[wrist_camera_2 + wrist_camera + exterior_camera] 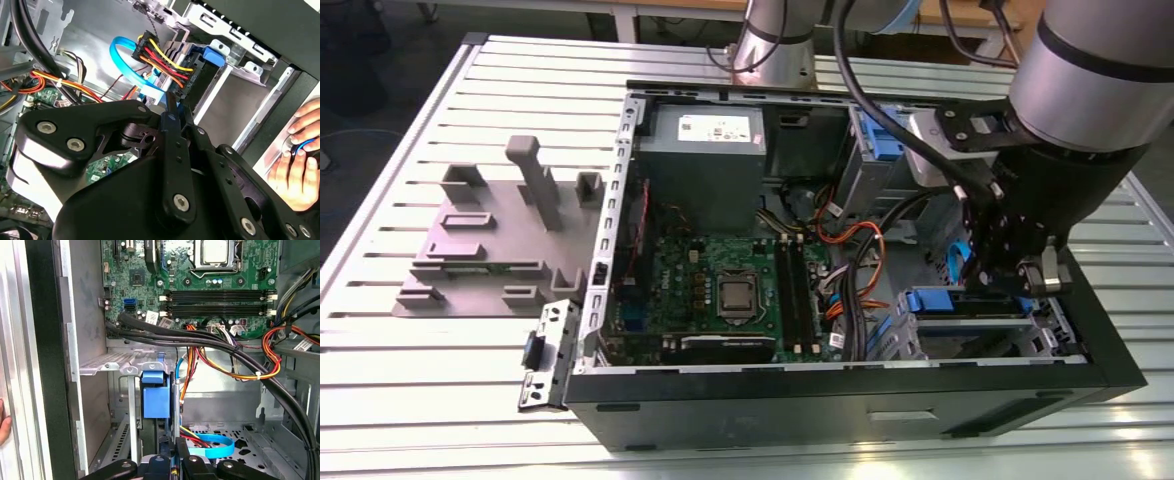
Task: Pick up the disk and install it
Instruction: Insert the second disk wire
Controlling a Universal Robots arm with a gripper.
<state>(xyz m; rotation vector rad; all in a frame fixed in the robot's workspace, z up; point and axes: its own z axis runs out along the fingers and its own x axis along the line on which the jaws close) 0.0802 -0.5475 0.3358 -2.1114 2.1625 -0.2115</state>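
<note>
Your claw (1017, 268) reaches into the open computer case (854, 400) near the counter's (400, 400) front edge, fingers nearly closed on the upright disk (156, 401) beside its drive cage (117, 367); seating looks unfinished.

A white slatted table (400, 360) is seen filling the frame. An open black computer case (854, 410) is set on it right of centre, and a grey fixture block (494, 235) is placed at left.

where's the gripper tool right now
The black tool is down inside the open computer case at the exterior view's right, beside the blue-latched drive bay.
</note>
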